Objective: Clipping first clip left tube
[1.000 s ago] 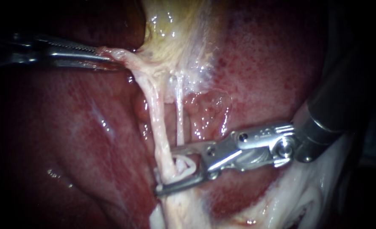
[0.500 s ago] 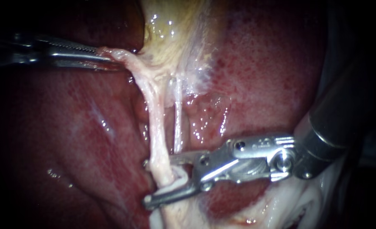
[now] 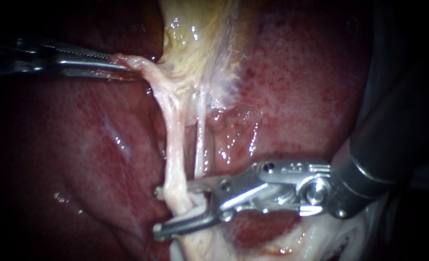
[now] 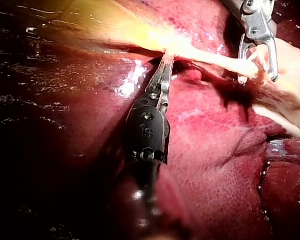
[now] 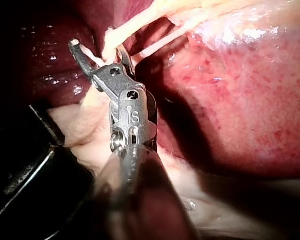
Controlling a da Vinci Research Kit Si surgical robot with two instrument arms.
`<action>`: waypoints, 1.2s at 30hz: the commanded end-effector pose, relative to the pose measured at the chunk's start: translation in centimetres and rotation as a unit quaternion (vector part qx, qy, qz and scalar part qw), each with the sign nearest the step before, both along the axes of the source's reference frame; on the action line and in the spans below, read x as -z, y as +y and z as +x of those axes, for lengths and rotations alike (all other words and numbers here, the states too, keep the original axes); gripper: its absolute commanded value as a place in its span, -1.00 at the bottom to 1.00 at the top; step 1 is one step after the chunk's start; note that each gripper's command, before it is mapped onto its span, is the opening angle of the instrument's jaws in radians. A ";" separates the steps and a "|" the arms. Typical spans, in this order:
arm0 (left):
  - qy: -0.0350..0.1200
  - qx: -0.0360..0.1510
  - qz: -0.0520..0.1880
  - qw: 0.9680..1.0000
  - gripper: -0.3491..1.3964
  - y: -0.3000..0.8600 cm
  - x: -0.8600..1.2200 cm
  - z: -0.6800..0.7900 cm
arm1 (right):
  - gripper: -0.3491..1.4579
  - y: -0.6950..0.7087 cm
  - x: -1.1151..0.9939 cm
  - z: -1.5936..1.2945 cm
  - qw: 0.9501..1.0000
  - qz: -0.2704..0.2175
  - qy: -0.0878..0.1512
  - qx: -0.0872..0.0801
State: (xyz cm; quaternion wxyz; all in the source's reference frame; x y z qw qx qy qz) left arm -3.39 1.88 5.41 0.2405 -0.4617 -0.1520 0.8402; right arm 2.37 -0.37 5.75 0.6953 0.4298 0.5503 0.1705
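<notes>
Now right instrument (image 3: 158,212) jaws agape astride left tube (image 3: 175,154); left instrument (image 3: 120,66) clamps gallbladder (image 3: 199,43) edge.

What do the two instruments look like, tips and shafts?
Left instrument: long, slim steel jaws with fine serrated teeth, a dark wrist housing with small screws, and a dark round shaft. Right instrument: bright silver, chunkier hinged wrist with pins and screws, two thin jaws with hooked tips, and a glossy dark shaft with a metal collar. No cables show.
</notes>
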 end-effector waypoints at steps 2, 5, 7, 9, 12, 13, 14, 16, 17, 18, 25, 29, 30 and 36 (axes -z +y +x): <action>0.000 0.000 0.000 1.000 -1.00 0.00 0.00 0.00 | -0.15 0.00 -0.01 0.00 1.000 0.006 0.001 0.008; 0.000 0.000 0.000 1.000 -1.00 0.00 0.00 0.00 | -0.18 0.00 -0.02 0.01 1.000 0.018 0.007 0.015; 0.000 0.000 0.000 1.000 -1.00 0.00 0.00 0.00 | -0.19 0.00 -0.04 0.02 0.999 0.025 0.013 0.018; 0.000 0.000 0.000 1.000 -1.00 0.00 0.00 0.00 | -0.20 0.00 -0.04 0.02 0.999 0.024 0.013 0.019; 0.000 0.000 0.000 1.000 -1.00 0.00 0.00 0.00 | -0.22 -0.01 -0.04 0.01 0.999 0.026 0.012 0.018; 0.000 0.000 0.000 1.000 -1.00 0.00 0.00 0.00 | -0.26 -0.01 -0.04 0.00 0.999 0.026 0.012 0.018; 0.000 0.000 0.000 1.000 -1.00 0.00 0.00 0.00 | -0.28 -0.01 -0.04 0.00 0.999 0.026 0.012 0.019; 0.000 0.000 0.000 1.000 -1.00 0.00 0.00 0.00 | -0.36 -0.01 -0.04 -0.02 0.999 0.026 0.012 0.019; 0.000 0.000 0.000 1.000 -1.00 0.00 0.00 0.00 | -0.40 -0.01 -0.04 -0.02 0.999 0.029 0.011 0.019; 0.000 0.000 0.000 1.000 -1.00 0.00 0.00 0.00 | -0.45 -0.01 -0.04 -0.03 0.999 0.029 0.011 0.019; 0.000 0.000 0.000 1.000 -1.00 0.00 0.00 0.00 | -0.83 -0.02 -0.04 -0.06 0.999 0.042 0.005 0.018; 0.000 0.000 0.000 1.000 -1.00 0.00 0.00 0.00 | -1.00 -0.01 -0.04 -0.08 0.999 0.050 0.001 0.018; 0.000 0.000 0.000 1.000 -1.00 0.00 0.00 0.00 | -1.00 -0.01 -0.04 -0.08 0.999 0.050 0.001 0.018; 0.000 0.000 0.000 1.000 -1.00 0.00 0.00 0.00 | -1.00 -0.01 -0.04 -0.11 0.998 0.053 0.000 0.019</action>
